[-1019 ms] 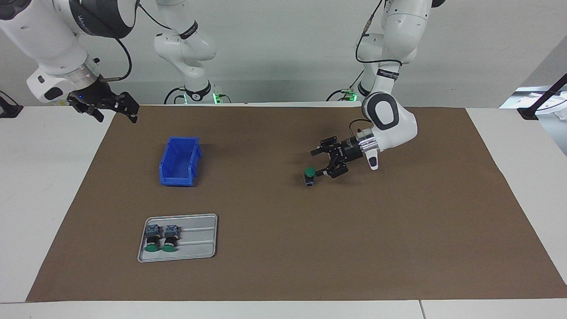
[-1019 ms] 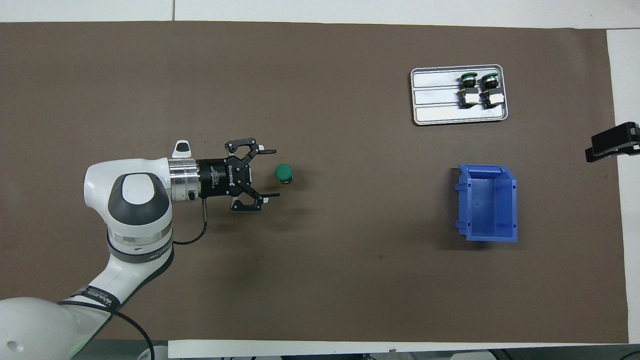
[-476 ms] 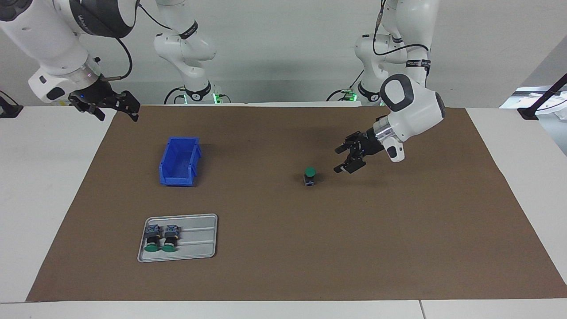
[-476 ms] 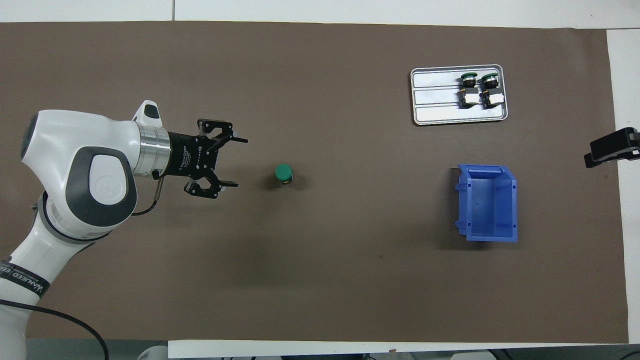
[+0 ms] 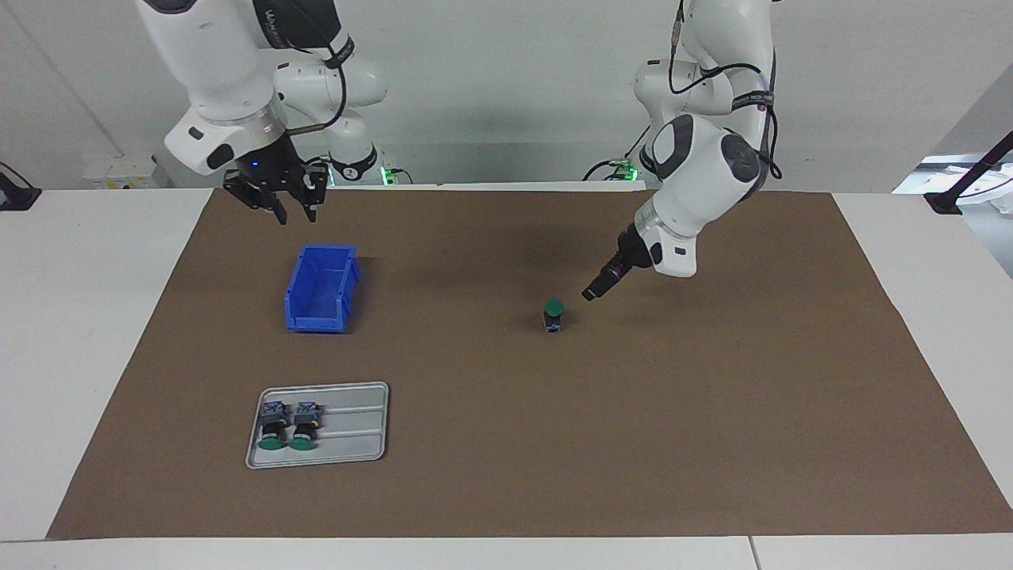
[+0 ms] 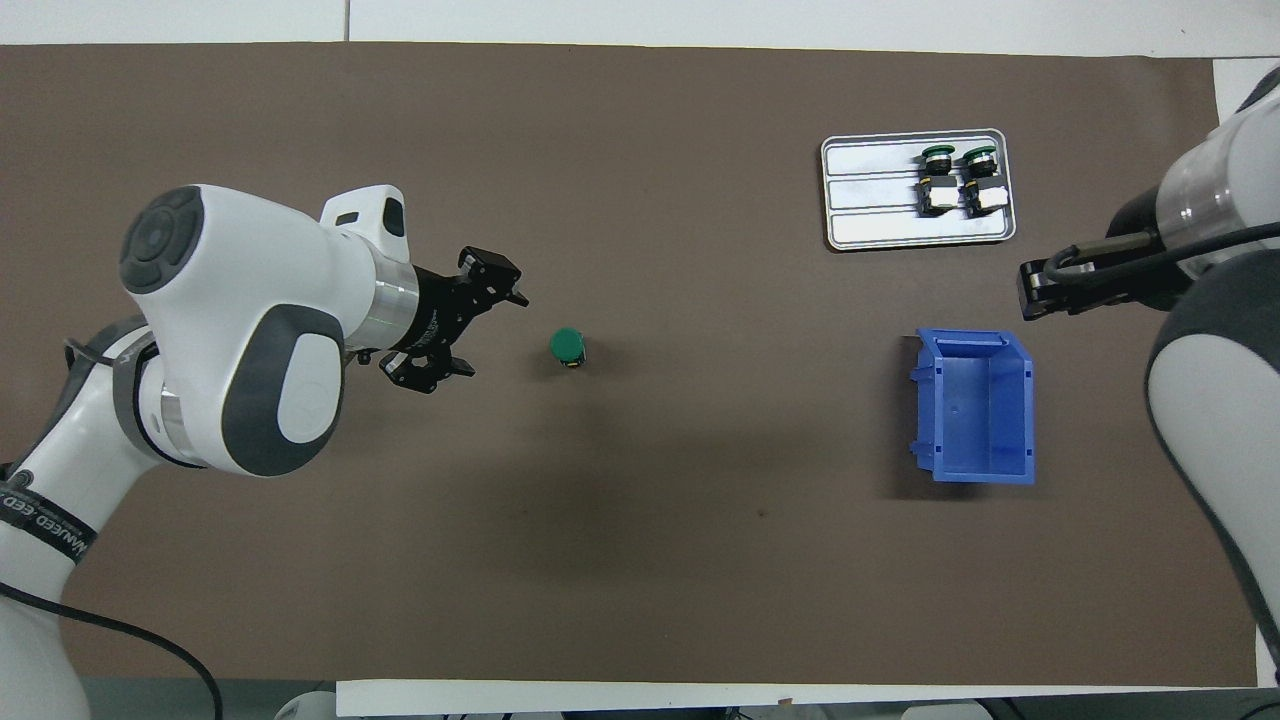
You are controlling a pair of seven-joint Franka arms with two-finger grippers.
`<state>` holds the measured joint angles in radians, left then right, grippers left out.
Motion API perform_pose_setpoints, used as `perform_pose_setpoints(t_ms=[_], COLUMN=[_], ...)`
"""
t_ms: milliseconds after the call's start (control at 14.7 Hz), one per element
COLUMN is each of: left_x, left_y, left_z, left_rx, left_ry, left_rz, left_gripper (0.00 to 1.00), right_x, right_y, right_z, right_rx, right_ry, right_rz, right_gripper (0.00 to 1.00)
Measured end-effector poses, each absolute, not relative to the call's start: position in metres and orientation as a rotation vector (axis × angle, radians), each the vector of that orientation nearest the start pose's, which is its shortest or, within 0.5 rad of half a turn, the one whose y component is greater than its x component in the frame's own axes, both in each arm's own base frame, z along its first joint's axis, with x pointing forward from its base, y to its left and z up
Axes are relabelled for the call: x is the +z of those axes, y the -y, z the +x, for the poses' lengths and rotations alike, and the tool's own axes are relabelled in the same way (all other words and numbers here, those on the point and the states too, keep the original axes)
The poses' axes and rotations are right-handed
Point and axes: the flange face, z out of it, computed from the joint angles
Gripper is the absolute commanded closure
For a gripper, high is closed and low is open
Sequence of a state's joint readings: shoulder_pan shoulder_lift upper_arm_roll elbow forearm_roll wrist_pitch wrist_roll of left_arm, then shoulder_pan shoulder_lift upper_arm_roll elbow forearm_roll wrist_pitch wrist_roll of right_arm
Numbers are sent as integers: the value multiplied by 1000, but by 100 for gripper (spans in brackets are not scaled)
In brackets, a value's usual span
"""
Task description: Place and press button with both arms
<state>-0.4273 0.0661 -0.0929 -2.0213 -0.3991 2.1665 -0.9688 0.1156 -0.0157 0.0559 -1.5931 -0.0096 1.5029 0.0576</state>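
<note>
The button [image 5: 553, 314] [image 6: 568, 346] stands upright on the brown mat with its green cap up, and nothing touches it. My left gripper [image 5: 589, 294] [image 6: 494, 333] hangs open just beside it, toward the left arm's end, pointing down at a slant with nothing between its fingers. My right gripper [image 5: 282, 207] [image 6: 1034, 290] is about half closed and empty, raised over the mat by the blue bin [image 5: 316, 323] [image 6: 925, 410].
A grey tray [image 5: 356, 443] [image 6: 870, 200] at the right arm's end, farther from the robots than the bin, holds two more buttons [image 5: 273, 427] [image 6: 937, 175] lying on their sides. Two slim arms with green-lit bases [image 5: 356, 170] stand at the robots' edge.
My left gripper drew back from the button, rose and turned to point down at it. My right arm swung in from the table's end to the bin, and its gripper closed about halfway.
</note>
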Motion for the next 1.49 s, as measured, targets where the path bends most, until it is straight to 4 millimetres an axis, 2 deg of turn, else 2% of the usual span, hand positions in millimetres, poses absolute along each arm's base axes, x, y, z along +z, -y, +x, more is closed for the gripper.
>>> perform_pose_setpoints(t_ms=[68, 136, 272, 340, 408, 544, 747, 1019, 1495], left_x=[429, 430, 432, 433, 433, 426, 405, 392, 383], left_y=[309, 318, 334, 339, 342, 352, 370, 378, 392], left_z=[487, 482, 473, 471, 472, 478, 484, 491, 483], left_rx=[258, 196, 81, 53, 40, 27, 13, 17, 27], left_ry=[1030, 937, 776, 733, 714, 663, 575, 552, 510], left_rz=[-3251, -3251, -3245, -3242, -3241, -3233, -3204, -3193, -3196], left_gripper=[0, 7, 42, 58, 74, 100, 100, 100, 100], right_x=[617, 617, 617, 617, 617, 617, 617, 614, 613], right_y=[-93, -90, -79, -72, -66, -58, -56, -56, -56], right_z=[534, 534, 536, 537, 538, 539, 539, 539, 539], right_rx=[115, 114, 115, 115, 115, 115, 117, 125, 125], right_ry=[182, 172, 139, 121, 104, 79, 74, 74, 74], right_rz=[-3153, -3153, -3150, -3150, -3150, -3150, -3150, -3150, -3150], right_gripper=[60, 56, 42, 39, 30, 25, 18, 17, 16])
